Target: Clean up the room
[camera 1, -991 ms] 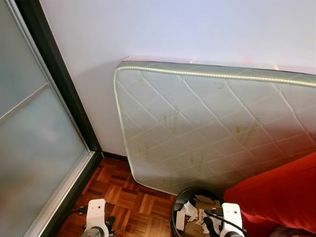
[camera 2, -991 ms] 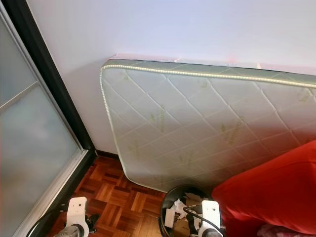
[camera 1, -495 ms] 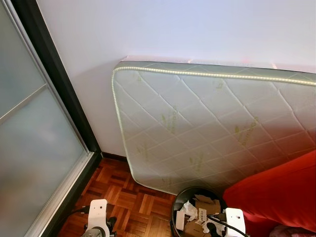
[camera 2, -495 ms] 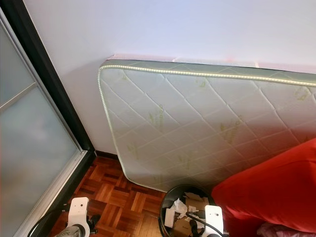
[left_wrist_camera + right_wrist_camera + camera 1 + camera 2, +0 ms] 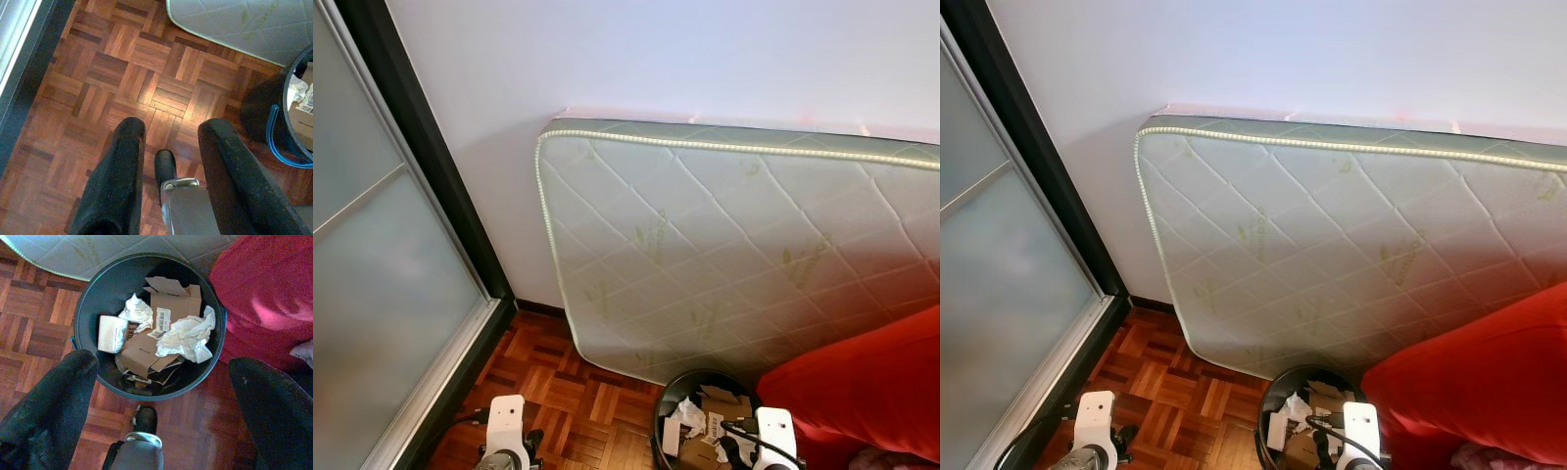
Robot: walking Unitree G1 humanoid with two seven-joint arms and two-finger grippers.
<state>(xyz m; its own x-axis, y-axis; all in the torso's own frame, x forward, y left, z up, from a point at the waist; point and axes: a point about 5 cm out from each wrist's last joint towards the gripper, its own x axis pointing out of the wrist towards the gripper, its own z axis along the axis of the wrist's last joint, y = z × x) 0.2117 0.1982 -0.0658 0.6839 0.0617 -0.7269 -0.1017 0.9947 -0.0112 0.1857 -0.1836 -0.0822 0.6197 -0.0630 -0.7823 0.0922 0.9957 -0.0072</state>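
since a second ago the right gripper (image 5: 161, 396) has barely shifted — fingers wide and empty, directly above the black bin (image 5: 88, 298) of paper scraps (image 5: 183, 338) — nearer it than the open left gripper (image 5: 168, 161).

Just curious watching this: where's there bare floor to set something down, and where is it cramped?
Bare parquet floor lies between the sliding door, mattress and bin. It is crowded where the bin stands against the mattress and red sofa.
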